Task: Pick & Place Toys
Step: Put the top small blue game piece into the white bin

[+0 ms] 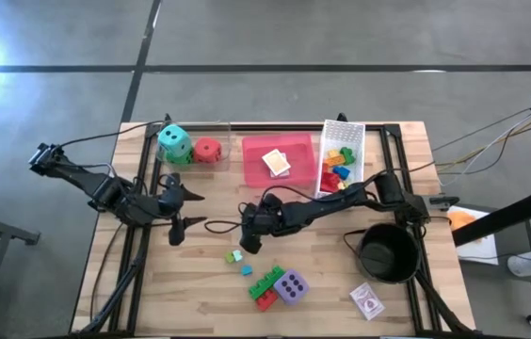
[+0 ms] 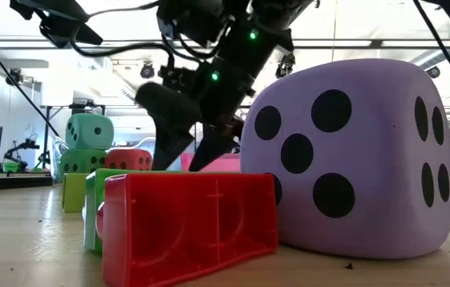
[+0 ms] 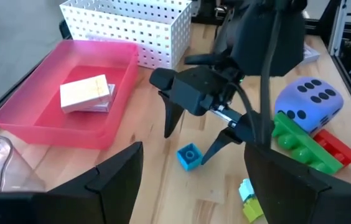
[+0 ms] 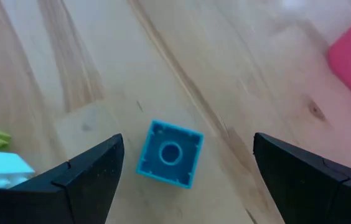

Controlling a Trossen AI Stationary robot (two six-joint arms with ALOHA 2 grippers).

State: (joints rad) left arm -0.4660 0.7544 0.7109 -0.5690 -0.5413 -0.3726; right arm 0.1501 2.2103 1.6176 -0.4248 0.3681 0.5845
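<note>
Looks like the reach-in step: the right gripper (image 3: 194,134) hangs over a small blue brick (image 4: 170,154) on the bare wood, fingers spread wide either side and not touching it. In the overhead view that brick (image 1: 246,270) sits a bit below centre. Next move, I'd guess: drop straight down and squeeze its flat sides. It's hard glossy plastic, square with one round stud, so it could skid. The purple die (image 3: 308,104) nearby looks soft and rounded. The left gripper (image 1: 181,208) waits open at centre-left.
</note>
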